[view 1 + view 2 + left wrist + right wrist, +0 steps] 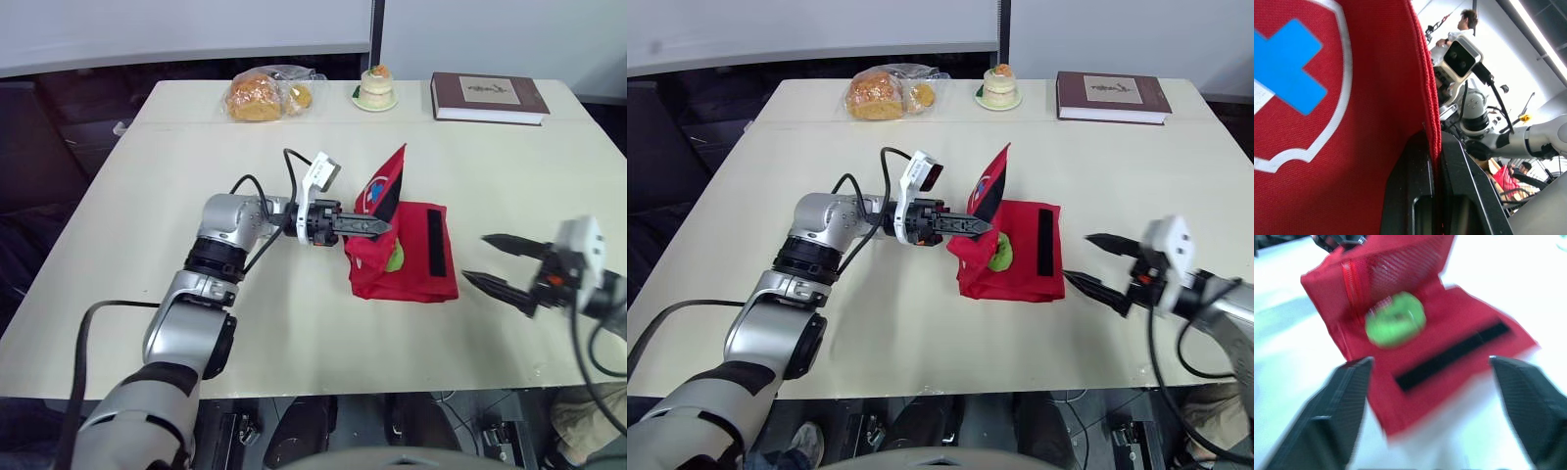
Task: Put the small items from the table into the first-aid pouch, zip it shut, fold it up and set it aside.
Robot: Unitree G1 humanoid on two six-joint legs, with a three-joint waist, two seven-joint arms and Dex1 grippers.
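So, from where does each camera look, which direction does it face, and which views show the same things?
Left eye view: on the head, looking forward and down over the table; both arms, left claw and right claw show.
Right eye view: beside it, same scene.
Left wrist view: along the left claw's fingers, shut on the red pouch flap.
Right wrist view: between the open right claw's fingers, at the pouch and the green item on it.
Shared: all four see the pouch.
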